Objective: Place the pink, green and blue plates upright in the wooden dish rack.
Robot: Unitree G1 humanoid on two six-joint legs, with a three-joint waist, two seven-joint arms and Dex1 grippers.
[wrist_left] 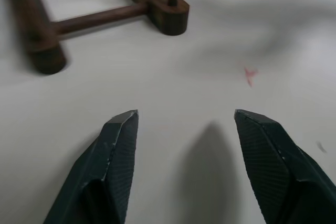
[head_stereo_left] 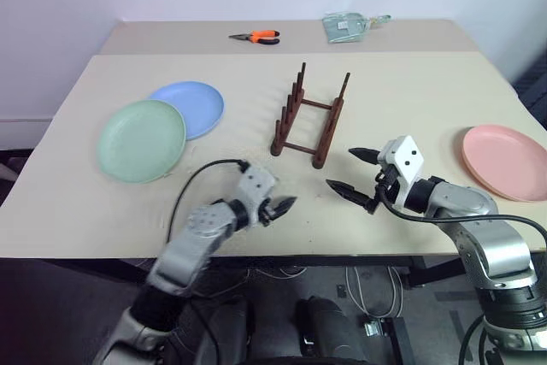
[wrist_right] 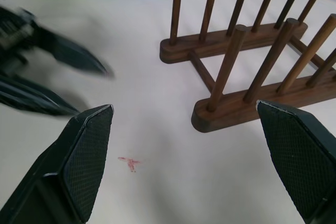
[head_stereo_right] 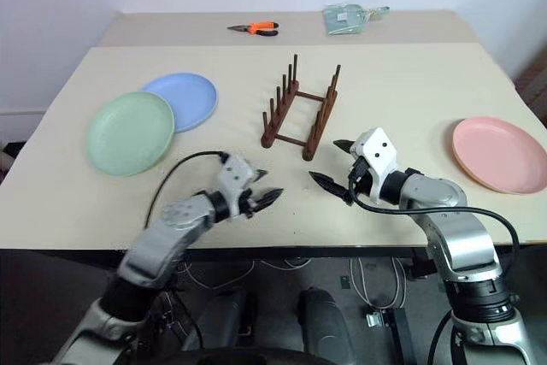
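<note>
**Inspector:** Report the rack's orientation.

**Operator:** I see the wooden dish rack [head_stereo_left: 309, 122] standing mid-table, empty. Its two dark reddish-brown rails run away from me, tilted slightly toward my right at the far end; that is its long axis. Round pegs rise upright from each rail, and thin cross bars join the rails.

**Inspector:** Where is it relative to the claws?

**Operator:** Beyond both. My left gripper [head_stereo_left: 280, 208] hovers low over the table [head_stereo_left: 410, 91] near the front edge, short of the rack's near end and a little to its left, apart from it. Its black fingers stand parted with nothing between them. My right gripper [head_stereo_left: 352, 172] sits just in front of the rack's near right rail end, fingers spread wide, also empty. In the right wrist view the near peg ends sit between its textured pads [wrist_right: 86, 153].

**Inspector:** And the plates?

**Operator:** All three lie flat. The green plate [head_stereo_left: 141, 139] is at my left, overlapping the rim of the blue plate [head_stereo_left: 195, 105] behind it. The pink plate [head_stereo_left: 505, 161] lies at the right edge, well apart from the rack. All are round, shallow and matte.

**Inspector:** Surface?

**Operator:** Smooth pale beige, with a small red mark [wrist_right: 129, 163] between the grippers. Orange-handled pliers [head_stereo_left: 258, 37] lie at the back.
</note>
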